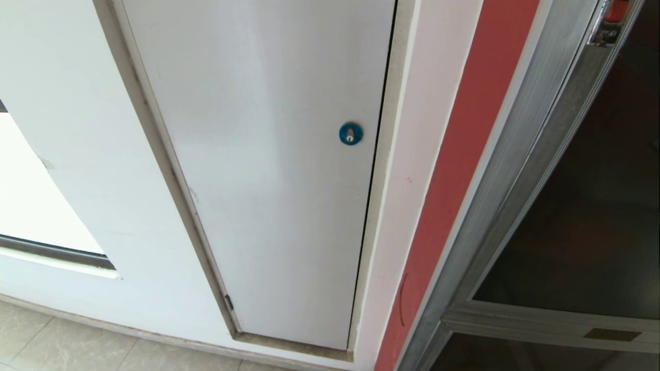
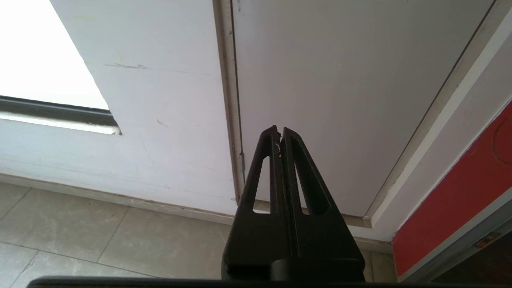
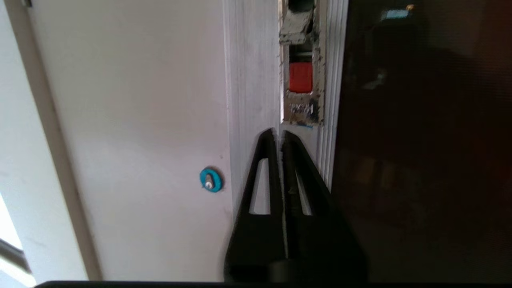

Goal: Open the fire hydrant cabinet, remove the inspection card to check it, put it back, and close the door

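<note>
In the head view we see the white panel (image 1: 268, 170) filling the middle, its round blue lock (image 1: 350, 134) toward three o'clock of the panel. To the right runs a red strip of wall (image 1: 454, 170), then the silver frame of the fire hydrant cabinet (image 1: 508, 170). The door (image 1: 593, 216), dark tinted glass in an aluminium frame, lies at four o'clock and looks closed; its orange-red latch (image 1: 617, 10) sits at one o'clock, at the picture's upper edge. Neither arm shows in the head view.

In its own wrist view our right gripper (image 3: 280, 134) has its jaws clenched on nothing, the tips just short of the latch recess in the door frame. Our left gripper (image 2: 279, 132), jaws likewise clenched and empty, hangs before the lower part of the white panel, above the tiled floor (image 2: 100, 236). We cannot see the inspection card.
</note>
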